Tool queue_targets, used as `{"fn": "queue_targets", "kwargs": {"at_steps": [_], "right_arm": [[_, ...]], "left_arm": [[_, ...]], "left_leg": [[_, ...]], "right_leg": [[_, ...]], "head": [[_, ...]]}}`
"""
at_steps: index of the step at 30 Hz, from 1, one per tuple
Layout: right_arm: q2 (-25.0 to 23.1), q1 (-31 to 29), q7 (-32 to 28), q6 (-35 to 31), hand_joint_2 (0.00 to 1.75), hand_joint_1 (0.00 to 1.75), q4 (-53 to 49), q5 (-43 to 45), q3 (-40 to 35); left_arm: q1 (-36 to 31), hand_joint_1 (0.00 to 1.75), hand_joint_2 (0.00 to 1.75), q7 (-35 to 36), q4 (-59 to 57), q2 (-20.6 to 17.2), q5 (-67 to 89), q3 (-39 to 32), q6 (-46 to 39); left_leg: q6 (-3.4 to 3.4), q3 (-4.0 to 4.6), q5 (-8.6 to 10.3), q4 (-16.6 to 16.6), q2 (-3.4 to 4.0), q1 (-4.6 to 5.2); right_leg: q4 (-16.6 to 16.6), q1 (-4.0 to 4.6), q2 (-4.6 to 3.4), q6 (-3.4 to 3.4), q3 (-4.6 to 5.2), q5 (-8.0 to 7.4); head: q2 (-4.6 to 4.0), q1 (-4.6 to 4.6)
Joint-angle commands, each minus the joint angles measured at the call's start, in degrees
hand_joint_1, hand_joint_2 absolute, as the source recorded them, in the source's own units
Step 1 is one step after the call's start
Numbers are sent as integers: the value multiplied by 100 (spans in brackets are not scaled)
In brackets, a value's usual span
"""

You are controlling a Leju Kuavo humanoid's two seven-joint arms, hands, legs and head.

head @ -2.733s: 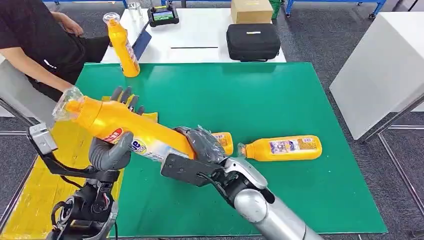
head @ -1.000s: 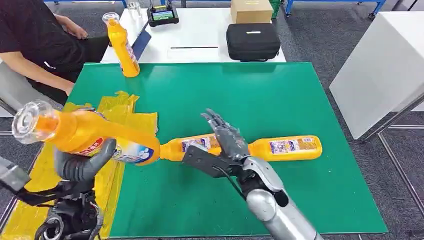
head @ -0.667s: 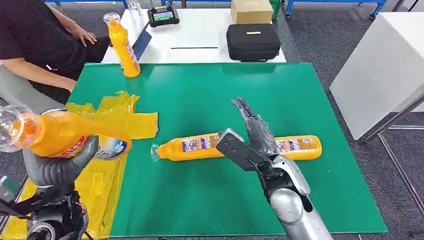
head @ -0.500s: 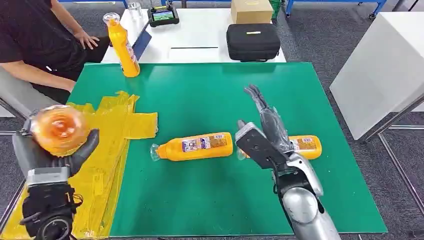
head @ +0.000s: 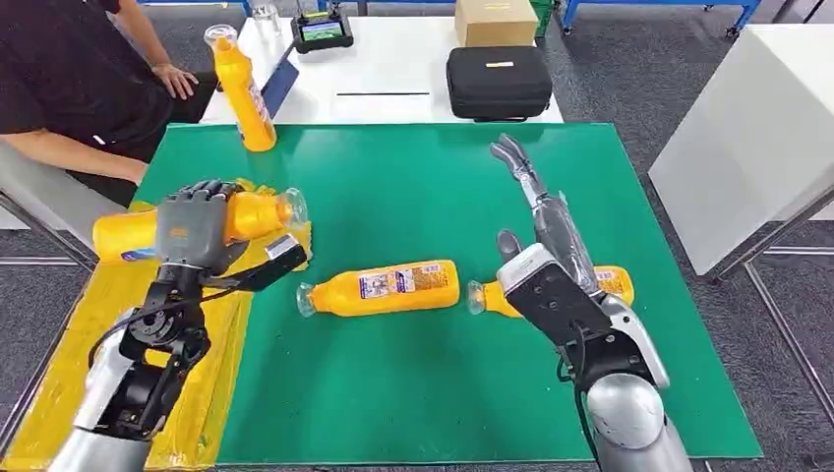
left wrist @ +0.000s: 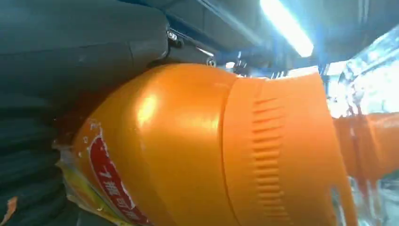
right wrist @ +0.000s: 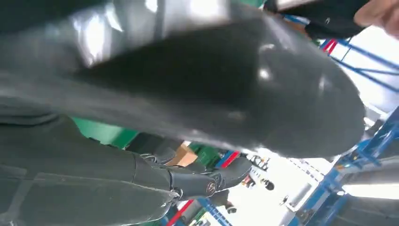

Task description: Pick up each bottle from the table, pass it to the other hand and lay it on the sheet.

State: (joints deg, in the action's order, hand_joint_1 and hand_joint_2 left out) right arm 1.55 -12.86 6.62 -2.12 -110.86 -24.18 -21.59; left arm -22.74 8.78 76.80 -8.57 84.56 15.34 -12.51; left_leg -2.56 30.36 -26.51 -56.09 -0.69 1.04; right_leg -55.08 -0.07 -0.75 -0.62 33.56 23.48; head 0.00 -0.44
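My left hand (head: 197,231) grips an orange bottle (head: 133,232) lying sideways above the yellow sheet (head: 74,339), its clear cap toward the green mat. The left wrist view has the same bottle (left wrist: 202,150) close up against the hand (left wrist: 56,94). A second orange bottle (head: 379,287) lies on its side mid-mat. A third one (head: 615,282) lies further right, partly hidden behind my right hand (head: 546,226), which is raised above it, fingers stretched out and holding nothing. The right wrist view gives its fingers (right wrist: 188,84) close up. A fourth bottle (head: 242,88) stands upright at the mat's far left corner.
A person in black sits at the far left, a hand (head: 175,79) resting on their knee. The white table (head: 393,79) carries a black case (head: 498,81), a cardboard box (head: 495,20) and a small device (head: 321,29). A white cabinet (head: 757,128) stands to the right.
My left hand swung the bottle from a slant to lying sideways over the yellow sheet. My right hand, which let go earlier, rose and moved right, fingers straightening.
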Motion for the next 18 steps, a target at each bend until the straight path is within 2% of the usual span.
{"fn": "queue_targets", "kwargs": {"at_steps": [1, 5, 6, 7, 8, 18], "right_arm": [[295, -171, 40, 63, 0, 0, -41, 84, -140], [323, -43, 40, 50, 0, 0, -77, 84, -86], [323, -23, 40, 48, 0, 0, -84, 84, -70], [329, -3, 37, 51, 0, 0, -89, 82, -56], [342, 15, 29, 84, 0, 0, -77, 71, -37], [213, 368, -24, 205, 0, 0, -173, -229, 244]], "left_arm": [[-1222, 175, 175, 100, -2264, 103, 85, 618, 299], [-1097, 175, 175, 55, -2247, 136, 68, 670, 472], [-1082, 63, 175, 40, -2241, 141, 62, 678, 530], [-1081, 0, 175, -21, -2268, 156, 17, 685, 672], [-1098, 0, 0, -15, -2320, 162, 49, 744, 878], [-916, 0, 0, -252, -2329, 237, -171, 811, 1231]], "left_leg": [[16, -9, -2, -3, -5, -6], [23, -21, -8, 0, 2, -10], [18, -19, -6, 1, 1, -7], [14, -14, -3, 2, 2, -4], [21, -20, -8, -1, -1, -9], [18, -15, -6, 3, 5, -7]], "right_leg": [[1, 5, 16, -1, -14, 3], [5, 8, 19, -2, -26, 10], [4, 6, 20, -2, -22, 9], [3, 3, 15, -2, -14, 6], [3, 8, 21, -2, -23, 11], [6, 6, 13, -2, -16, 8]], "head": [[0, -4], [0, -2], [0, 0], [0, -4], [0, 0], [0, 0]]}}
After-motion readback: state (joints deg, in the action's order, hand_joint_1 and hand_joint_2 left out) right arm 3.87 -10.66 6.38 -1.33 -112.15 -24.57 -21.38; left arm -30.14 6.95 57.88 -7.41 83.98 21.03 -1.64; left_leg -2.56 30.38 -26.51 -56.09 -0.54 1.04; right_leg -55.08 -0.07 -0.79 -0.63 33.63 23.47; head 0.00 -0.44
